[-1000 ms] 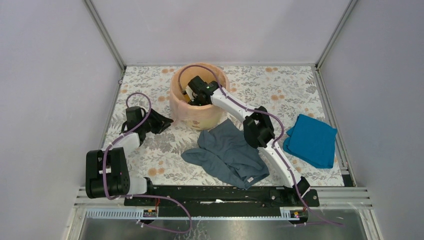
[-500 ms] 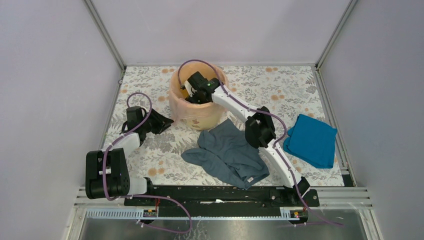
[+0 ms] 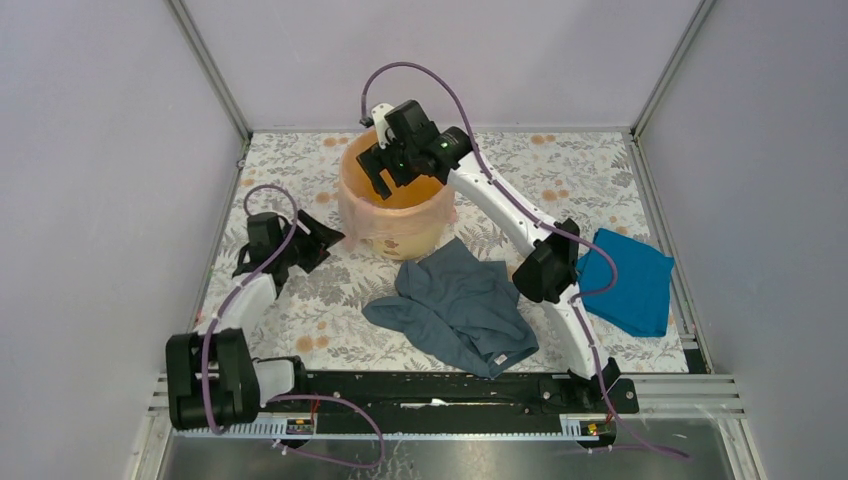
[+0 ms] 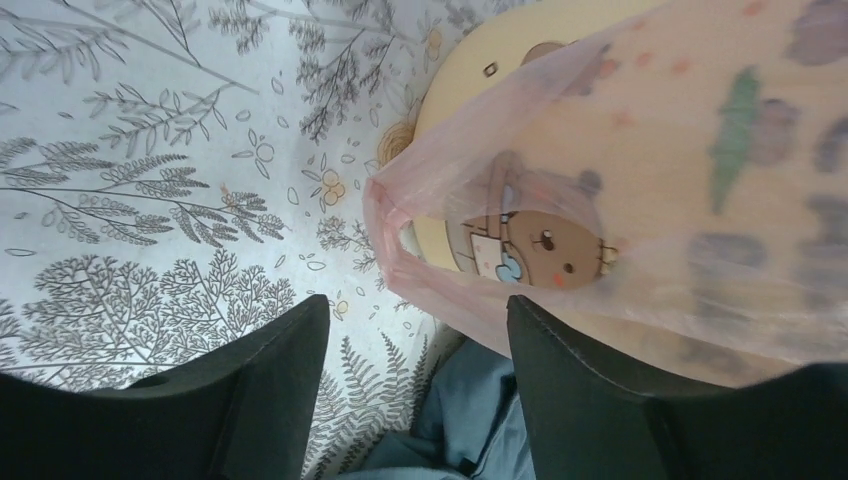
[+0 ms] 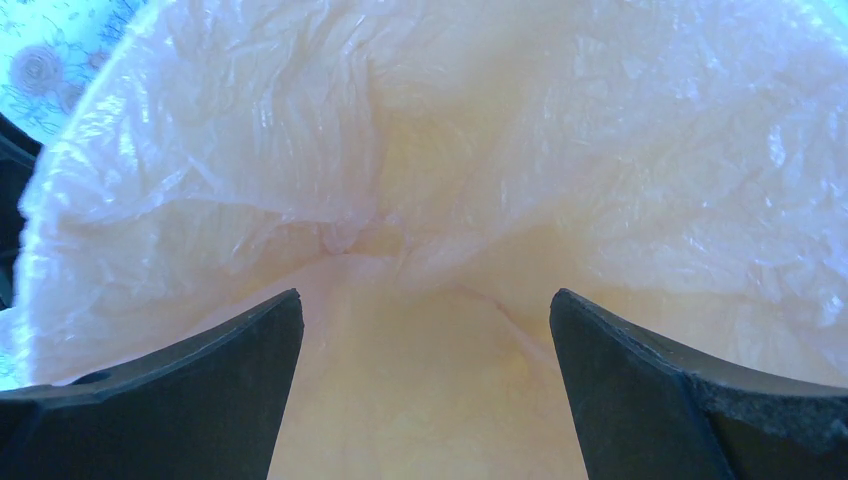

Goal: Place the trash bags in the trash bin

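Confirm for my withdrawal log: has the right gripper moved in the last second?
Yes. The right gripper has risen out of the trash bin and now hangs above its rim, jaws open.

From high behind the near edge we look down over the whole bench (image 3: 310,300). Our left wrist view sits low and close, facing the outer wall of the trash bin (image 3: 395,228) from the side; our right wrist view hangs just above its mouth, looking down inside at a slant. All three share that trash bin
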